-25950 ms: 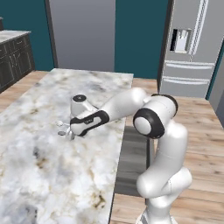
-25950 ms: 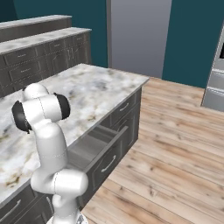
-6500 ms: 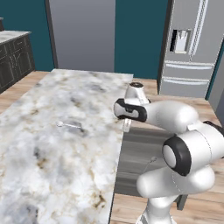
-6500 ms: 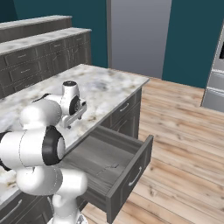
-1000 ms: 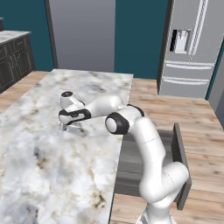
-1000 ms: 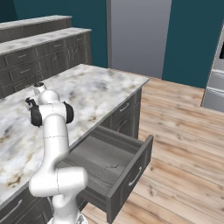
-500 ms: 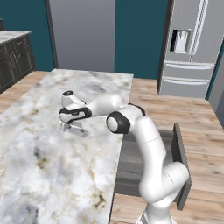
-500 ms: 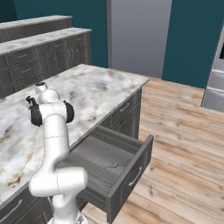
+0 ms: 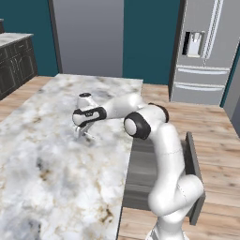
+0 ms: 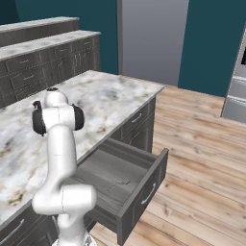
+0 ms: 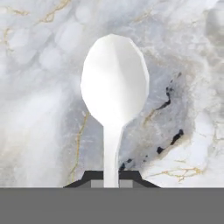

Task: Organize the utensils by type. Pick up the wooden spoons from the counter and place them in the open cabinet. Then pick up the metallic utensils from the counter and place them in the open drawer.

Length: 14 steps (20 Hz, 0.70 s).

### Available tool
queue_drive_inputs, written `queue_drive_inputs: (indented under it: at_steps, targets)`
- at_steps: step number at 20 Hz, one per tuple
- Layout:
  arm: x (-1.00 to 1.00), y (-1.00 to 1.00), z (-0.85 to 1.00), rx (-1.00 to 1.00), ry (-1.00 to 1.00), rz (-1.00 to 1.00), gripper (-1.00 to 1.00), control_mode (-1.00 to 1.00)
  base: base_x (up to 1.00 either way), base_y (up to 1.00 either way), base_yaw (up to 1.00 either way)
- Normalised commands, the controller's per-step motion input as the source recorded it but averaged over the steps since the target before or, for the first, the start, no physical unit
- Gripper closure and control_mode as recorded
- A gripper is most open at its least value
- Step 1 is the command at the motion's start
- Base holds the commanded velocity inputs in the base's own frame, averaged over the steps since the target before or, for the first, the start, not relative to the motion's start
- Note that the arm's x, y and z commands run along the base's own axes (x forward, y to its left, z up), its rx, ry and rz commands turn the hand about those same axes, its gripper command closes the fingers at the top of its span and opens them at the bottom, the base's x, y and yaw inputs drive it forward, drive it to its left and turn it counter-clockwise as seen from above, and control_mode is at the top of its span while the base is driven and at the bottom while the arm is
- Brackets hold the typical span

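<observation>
Metallic utensils are the business at hand: a pale silver spoon (image 11: 114, 92) is held above the marble counter (image 9: 47, 173), bowl pointing away from the hand camera and its slim handle running straight back between the two dark fingertips (image 11: 92, 176). The hand (image 9: 80, 132) is reached out low over the middle of the counter, wrist turned down so the fingers point at the slab from above, which suits a thing this flat and thin; it can only be pinched across the narrow handle. The fingers are drawn in tight on that handle, so the spoon looks held, though from the left base view the utensil is only a small grey glint under the hand; it has left the surface. Gripping near the handle's end leaves the bowl hanging forward, so it may tip or swing when moved. The open drawer (image 10: 126, 178) stands pulled out of the counter's base units on the robot's right, a thin utensil already on its grey floor, ready to take the spoon from above.
</observation>
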Motion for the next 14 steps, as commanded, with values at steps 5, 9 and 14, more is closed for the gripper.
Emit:
queue_drive_inputs:
  at_steps: [5, 9, 14]
  targets:
    - [-0.54, -0.62, 0.27, 0.02, -0.01, 0.0, 1.0, -1.0, 0.0, 0.0, 0.0]
    - [-0.44, -0.56, 0.48, 0.03, 0.0, 0.0, 1.0, -1.0, 0.0, 0.0, 0.0]
    - [-0.49, -0.58, 0.46, 0.0, 0.0, -0.01, 1.0, -1.0, 0.0, 0.0, 0.0]
